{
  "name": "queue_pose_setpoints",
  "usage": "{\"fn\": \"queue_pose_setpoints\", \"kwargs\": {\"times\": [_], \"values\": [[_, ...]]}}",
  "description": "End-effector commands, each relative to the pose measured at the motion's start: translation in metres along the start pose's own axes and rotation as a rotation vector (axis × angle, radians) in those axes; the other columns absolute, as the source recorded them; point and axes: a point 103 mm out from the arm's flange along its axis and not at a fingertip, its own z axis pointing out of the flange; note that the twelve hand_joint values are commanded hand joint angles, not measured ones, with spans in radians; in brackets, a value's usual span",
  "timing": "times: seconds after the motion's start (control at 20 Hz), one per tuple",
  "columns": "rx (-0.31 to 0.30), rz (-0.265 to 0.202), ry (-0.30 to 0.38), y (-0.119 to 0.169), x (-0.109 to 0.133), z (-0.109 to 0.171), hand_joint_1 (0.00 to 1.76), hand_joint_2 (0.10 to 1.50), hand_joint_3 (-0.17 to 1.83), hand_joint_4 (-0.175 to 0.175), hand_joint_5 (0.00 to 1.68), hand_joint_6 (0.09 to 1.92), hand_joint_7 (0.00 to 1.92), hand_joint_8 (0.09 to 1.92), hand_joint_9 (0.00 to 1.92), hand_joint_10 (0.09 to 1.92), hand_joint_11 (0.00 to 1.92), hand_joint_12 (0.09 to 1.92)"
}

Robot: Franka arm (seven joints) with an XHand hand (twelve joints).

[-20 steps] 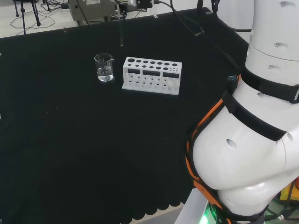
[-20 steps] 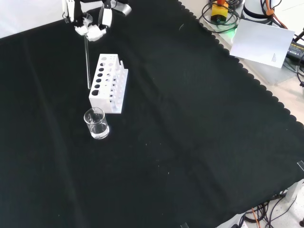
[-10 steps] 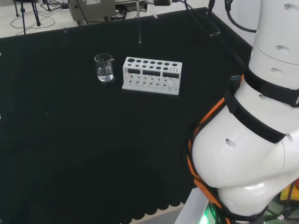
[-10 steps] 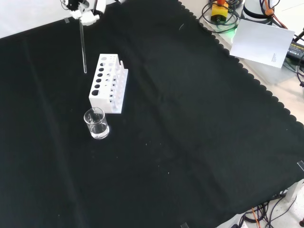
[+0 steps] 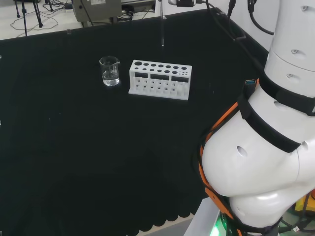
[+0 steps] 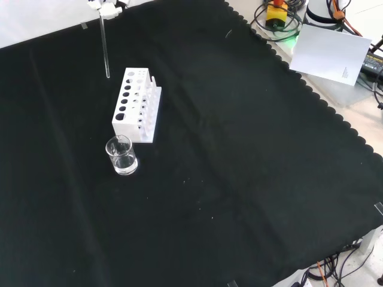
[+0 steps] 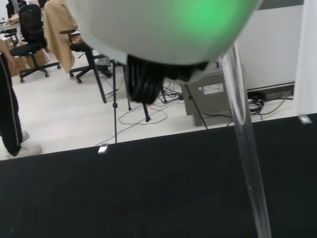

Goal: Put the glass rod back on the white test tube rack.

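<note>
A clear glass rod (image 6: 105, 48) hangs upright from the hand (image 6: 106, 6), whose fingers close on its upper end at the top edge of the front view. The rod's lower tip is in the air, left of the far end of the white test tube rack (image 6: 134, 107) in that view. In the head view the rod (image 5: 161, 27) hangs beyond the middle of the rack (image 5: 160, 81), above its height. The wrist view has the rod (image 7: 246, 148) close up, slanting past a blurred part of the hand (image 7: 163, 25) over the black cloth.
A small glass beaker (image 5: 110, 71) (image 6: 121, 155) with a little clear liquid stands just left of the rack in the head view, and nearer than the rack in the front view. The arm's white links (image 5: 266, 147) take up the right of the head view.
The hand has carried the rod to the right in the head view, from beyond the beaker to beyond the rack's middle. Rack and beaker have stayed put.
</note>
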Motion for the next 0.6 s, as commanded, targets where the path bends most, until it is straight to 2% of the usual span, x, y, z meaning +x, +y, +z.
{"fn": "queue_pose_setpoints", "kwargs": {"times": [0.05,0.6], "values": [[0.005,0.029,-0.012,-0.009,-0.015,-0.002,1.23,0.4,1.05,-0.175,1.41,0.63,1.64,0.82,1.9,0.7,1.5,1.1],[-0.016,0.022,0.016,-0.038,-0.003,-0.008,1.23,0.4,1.05,-0.175,1.41,0.63,1.64,0.82,1.9,0.7,1.5,1.1]]}}
